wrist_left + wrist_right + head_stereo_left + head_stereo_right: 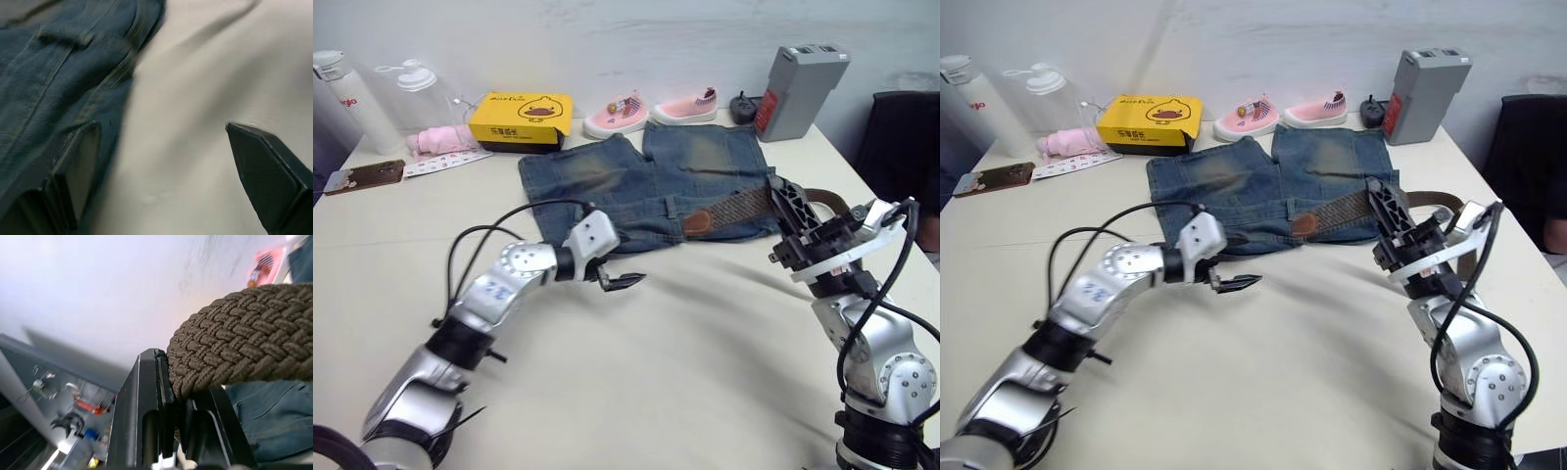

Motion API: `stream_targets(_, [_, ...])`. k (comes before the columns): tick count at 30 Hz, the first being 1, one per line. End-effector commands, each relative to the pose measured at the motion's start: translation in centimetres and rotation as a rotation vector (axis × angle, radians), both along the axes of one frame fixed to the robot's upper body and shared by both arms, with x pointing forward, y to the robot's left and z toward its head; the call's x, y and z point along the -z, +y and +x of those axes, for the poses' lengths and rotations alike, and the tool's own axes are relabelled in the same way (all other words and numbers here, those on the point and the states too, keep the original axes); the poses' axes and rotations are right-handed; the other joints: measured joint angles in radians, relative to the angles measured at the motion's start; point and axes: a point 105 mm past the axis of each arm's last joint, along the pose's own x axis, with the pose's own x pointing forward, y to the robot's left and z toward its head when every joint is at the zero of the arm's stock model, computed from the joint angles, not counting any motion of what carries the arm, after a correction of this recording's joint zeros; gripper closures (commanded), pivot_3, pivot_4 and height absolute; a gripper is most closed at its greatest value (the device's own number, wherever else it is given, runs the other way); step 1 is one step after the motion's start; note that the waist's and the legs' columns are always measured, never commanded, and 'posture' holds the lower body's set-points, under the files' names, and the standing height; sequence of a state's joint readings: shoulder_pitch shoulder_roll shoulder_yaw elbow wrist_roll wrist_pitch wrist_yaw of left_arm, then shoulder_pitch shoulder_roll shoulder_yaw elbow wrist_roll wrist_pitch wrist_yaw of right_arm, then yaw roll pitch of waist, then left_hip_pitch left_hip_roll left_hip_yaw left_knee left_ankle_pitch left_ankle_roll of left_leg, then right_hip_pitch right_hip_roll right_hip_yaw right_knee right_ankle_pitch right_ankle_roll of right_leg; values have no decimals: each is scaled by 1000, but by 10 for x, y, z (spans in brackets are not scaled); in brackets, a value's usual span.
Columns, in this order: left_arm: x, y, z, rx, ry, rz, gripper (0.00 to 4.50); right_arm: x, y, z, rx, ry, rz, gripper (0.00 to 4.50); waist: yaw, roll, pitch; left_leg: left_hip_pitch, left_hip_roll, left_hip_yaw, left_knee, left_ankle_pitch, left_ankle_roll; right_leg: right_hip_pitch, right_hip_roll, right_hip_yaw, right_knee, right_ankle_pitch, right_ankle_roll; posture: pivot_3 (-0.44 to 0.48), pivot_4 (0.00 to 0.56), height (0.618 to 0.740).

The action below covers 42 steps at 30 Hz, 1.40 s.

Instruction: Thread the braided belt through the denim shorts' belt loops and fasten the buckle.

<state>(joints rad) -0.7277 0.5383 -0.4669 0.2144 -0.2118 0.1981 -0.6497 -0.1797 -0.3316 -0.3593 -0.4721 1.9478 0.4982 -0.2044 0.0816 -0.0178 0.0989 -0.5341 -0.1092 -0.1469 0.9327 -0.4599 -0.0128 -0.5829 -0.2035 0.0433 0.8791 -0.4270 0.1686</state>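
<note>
The denim shorts [646,181] lie flat at the table's middle back, waistband towards me. The braided belt [736,208] runs along the right part of the waistband, its brown leather tip [697,222] near the middle. My right gripper [788,201] is shut on the belt at the shorts' right edge, and the right wrist view shows the weave [244,347] pinched between its fingers. Past the gripper the strap [827,199] continues to the right; I cannot make out the buckle. My left gripper [622,282] is open just off the waistband's near left edge. A belt loop [63,36] shows ahead of it.
Along the back stand a yellow box [521,119], two pink shoes [617,116], a grey block [800,90], clear bottles [342,98] and a pink cloth [440,140]. A phone [362,176] lies far left. A dark chair [901,137] stands at the right.
</note>
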Motion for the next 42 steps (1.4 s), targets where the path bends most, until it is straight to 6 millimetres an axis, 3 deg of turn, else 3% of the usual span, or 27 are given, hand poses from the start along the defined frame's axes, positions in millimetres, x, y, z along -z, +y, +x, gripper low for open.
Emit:
stream_targets(1, [6, -3, 37, -4, -241, 235, 37, -18, -1, -15, 14, -77, 11, 4500, -1, 0, 0, -1, 0, 0, 0, 0, 0, -1, 0, 0, -1, 1, 2, 0, 150, 624])
stream_targets(4, [11, 0, 66, -77, -369, 399, 37, -20, 0, -19, 19, -86, 15, 4500, 1, -2, -1, -2, 0, -1, 0, 1, 1, 0, 0, 0, -5, 5, 9, 0, 150, 624])
stream_targets(6, [10, -1, 75, -104, -406, 424, 37, -20, 1, -19, 19, -86, 17, 4500, -1, -2, -1, -2, -1, -1, -1, 2, 2, 1, 1, 0, -9, 13, 21, 0, 150, 624])
stream_targets(8, [15, 2, 83, -137, -458, 517, 37, -20, 1, -20, 21, -85, 19, 4500, -1, -3, -1, -1, -1, 0, -1, 3, 3, 1, 1, -1, -9, 14, 22, 0, 150, 624])
stream_targets(11, [15, 1, 88, -166, -470, 538, 884, -21, 2, -23, 23, -89, 20, 4500, -1, -3, -1, 1, -1, 0, -1, 4, 4, 4, 1, -2, -9, 16, 25, 0, 150, 624])
stream_targets(18, [20, 8, 90, -194, -438, 537, 4117, -20, 3, -22, 20, -81, 12, 4500, -11, -3, -1, 3, 0, -2, -3, 5, 4, 5, 1, -7, -9, 18, 25, 0, 150, 624])
stream_targets(19, [22, 11, 90, -200, -430, 541, 4348, -20, 3, -22, 20, -80, 11, 4500, -12, -2, -2, 3, -1, -2, -4, 5, 4, 5, 1, -7, -9, 17, 25, 0, 150, 624])
stream_targets(25, [27, 31, 85, -208, -377, 476, 4348, -17, 1, -19, 23, -68, 9, 4500, -32, -1, -3, 4, 0, -2, -5, 6, 2, 5, 1, -7, -9, 17, 25, 0, 150, 624])
stream_targets(28, [22, 45, 75, -176, -396, 413, 4348, -16, -1, -19, 37, -63, -5, 4500, -57, 3, -5, 5, 1, -5, -7, 6, 2, 3, 0, -6, -9, 17, 24, 0, 150, 624])
stream_targets(31, [23, 58, 53, -126, -383, 346, 4348, -9, -7, -15, 96, -14, -91, 4500, -75, 7, -7, 6, 0, -9, -9, 6, 1, -1, 2, -1, -8, 15, 21, 0, 150, 624])
stream_targets(35, [35, 84, 9, -115, -347, 347, 4348, -9, -15, -2, 196, 5, -252, 4500, -90, 11, -10, 8, 0, -9, -10, 7, -1, -2, 2, 3, -9, 15, 20, 0, 150, 624])
stream_targets(42, [43, 102, -65, -173, -234, 343, 4348, -2, -7, 14, 239, 34, -528, 4500, -79, 16, -13, 11, -1, -9, -9, 3, -1, -1, 2, 4, -11, 15, 20, 0, 150, 624])
